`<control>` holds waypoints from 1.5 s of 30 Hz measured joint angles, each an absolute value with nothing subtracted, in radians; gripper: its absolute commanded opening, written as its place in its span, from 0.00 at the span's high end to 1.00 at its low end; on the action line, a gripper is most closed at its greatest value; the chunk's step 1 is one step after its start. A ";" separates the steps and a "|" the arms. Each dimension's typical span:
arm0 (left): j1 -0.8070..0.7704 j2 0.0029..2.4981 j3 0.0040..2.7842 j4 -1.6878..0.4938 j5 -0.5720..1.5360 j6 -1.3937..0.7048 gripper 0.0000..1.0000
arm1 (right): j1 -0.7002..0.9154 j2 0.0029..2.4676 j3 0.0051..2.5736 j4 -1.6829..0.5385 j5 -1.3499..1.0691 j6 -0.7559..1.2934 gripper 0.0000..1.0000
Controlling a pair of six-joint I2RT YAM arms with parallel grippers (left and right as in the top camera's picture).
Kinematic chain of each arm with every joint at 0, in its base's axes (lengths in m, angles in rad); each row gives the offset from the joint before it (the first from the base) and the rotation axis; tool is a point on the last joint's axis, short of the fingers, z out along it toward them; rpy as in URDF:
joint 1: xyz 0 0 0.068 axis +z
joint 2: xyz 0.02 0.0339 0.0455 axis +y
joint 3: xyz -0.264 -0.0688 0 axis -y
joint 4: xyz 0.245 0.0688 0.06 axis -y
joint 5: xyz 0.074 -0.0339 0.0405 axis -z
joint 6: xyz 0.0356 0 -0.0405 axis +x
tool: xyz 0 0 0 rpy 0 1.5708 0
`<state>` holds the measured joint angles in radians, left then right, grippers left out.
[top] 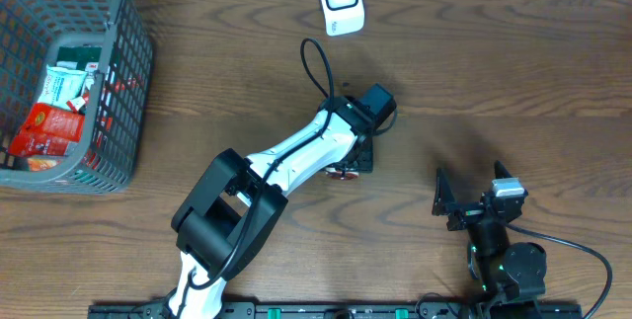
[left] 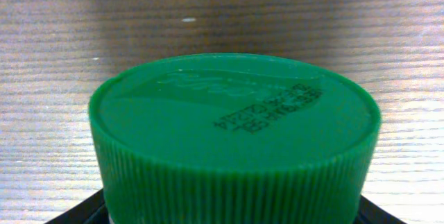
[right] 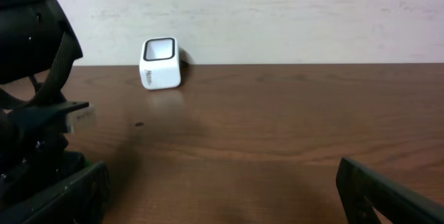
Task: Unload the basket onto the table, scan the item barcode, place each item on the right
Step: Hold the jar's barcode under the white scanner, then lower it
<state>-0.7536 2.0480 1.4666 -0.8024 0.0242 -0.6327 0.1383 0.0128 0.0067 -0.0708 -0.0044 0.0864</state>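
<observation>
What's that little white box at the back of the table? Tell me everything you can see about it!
It is a small barcode scanner with a white, plastic-looking body and rounded corners. Its slanted top face holds a shiny window in a black frame. There is tiny grey writing on its side, too small to read. It stands on the brown wooden table, at the far edge close to the pale wall. Only the table touches it.
</observation>
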 measured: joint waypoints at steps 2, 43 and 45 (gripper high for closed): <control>-0.754 2.048 1.464 -0.803 0.023 -0.633 0.35 | 0.138 0.013 0.007 -0.071 -0.004 0.086 0.01; -0.757 1.861 1.506 -0.807 -0.085 -0.488 0.03 | 0.138 0.013 0.007 -0.071 -0.004 0.086 0.01; -0.747 1.814 1.514 -0.809 -0.089 -0.469 0.03 | 0.138 0.013 0.007 -0.071 -0.004 0.086 0.01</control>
<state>-0.7471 1.8145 1.5143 -0.8089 -0.0891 -0.4694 0.1383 0.0128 0.0067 -0.0708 -0.0044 0.0864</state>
